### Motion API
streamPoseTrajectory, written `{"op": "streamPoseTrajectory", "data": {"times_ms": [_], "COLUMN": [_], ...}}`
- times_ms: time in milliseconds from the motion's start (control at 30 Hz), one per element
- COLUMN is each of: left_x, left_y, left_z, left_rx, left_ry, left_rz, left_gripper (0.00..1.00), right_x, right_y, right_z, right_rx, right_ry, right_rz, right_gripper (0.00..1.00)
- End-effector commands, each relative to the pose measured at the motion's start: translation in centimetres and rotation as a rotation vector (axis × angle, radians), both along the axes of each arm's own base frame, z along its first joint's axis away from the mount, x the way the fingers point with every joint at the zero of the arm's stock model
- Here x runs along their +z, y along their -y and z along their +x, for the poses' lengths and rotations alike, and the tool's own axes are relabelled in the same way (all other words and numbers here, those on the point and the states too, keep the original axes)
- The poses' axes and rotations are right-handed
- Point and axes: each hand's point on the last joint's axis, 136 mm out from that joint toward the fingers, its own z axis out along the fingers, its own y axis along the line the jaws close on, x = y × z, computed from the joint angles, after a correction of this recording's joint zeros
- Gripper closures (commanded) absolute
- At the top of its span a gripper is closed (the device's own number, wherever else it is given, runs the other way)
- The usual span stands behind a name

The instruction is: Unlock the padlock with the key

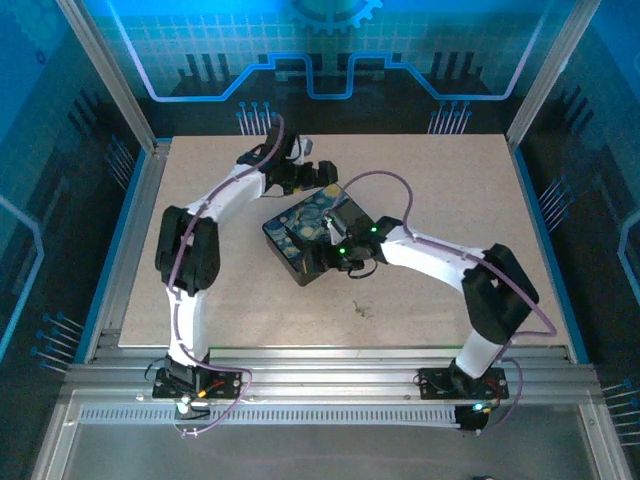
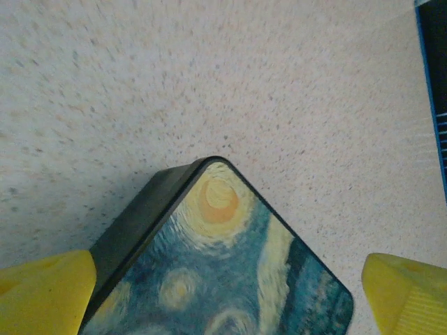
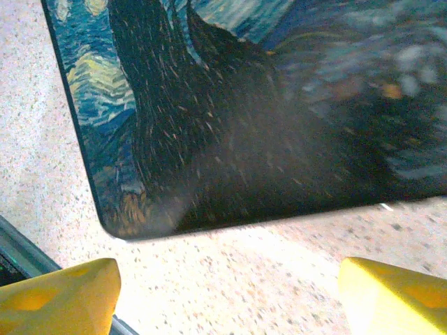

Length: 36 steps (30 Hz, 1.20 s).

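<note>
i see a pale speckled worktop carrying a dark box with a swirly blue-and-yellow lid, set cornerwise near the middle. a small dark bit lies near it toward me; i can't identify it.

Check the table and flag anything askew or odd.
The painted box lies askew, its edges diagonal to those of the table. A tiny pale sliver, maybe the key, lies on the table right beside the box's edge. It is too small to identify with certainty.
</note>
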Motion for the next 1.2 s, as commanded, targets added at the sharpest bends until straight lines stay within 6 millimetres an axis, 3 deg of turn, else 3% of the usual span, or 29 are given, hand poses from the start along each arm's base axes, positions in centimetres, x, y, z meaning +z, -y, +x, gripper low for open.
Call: {"op": "streamPoseTrajectory", "data": {"times_ms": [0,67,200,400,600,833,1167], "left_x": [4.9,5.1,3.5,0.6,-1.0,-1.1,-1.2], "left_y": [-3.1,-4.2,-6.2,-8.1,-9.1,-8.4,-8.7], "left_z": [-1.6,-2.8,-6.3,-12.1,-15.5,-16.5,-16.8], "left_rx": [0.049,0.082,0.148,0.179,0.207,0.184,0.177], "left_ry": [0.107,0.102,0.057,-0.026,-0.066,-0.075,-0.076], "left_rz": [0.099,0.129,0.163,0.241,0.220,0.220,0.247], "left_gripper": [0.01,0.01,0.01,0.01,0.01,0.01,0.01], "right_x": [0.9,0.3,-2.3,-4.9,-6.0,-6.8,-7.0], "right_y": [2.7,4.6,8.3,10.7,10.2,8.5,8.2], "right_z": [-1.1,-1.9,-4.2,-7.1,-8.4,-7.8,-8.1], "right_rx": [0.008,-0.016,-0.074,-0.108,-0.093,-0.073,-0.151], "right_ry": [0.022,0.006,-0.060,-0.112,-0.120,-0.123,-0.191], "right_rz": [-0.023,-0.047,-0.091,-0.114,-0.124,-0.158,-0.183], "right_gripper": [0.18,0.24,0.48,0.57,0.58,0.61,0.63]}}
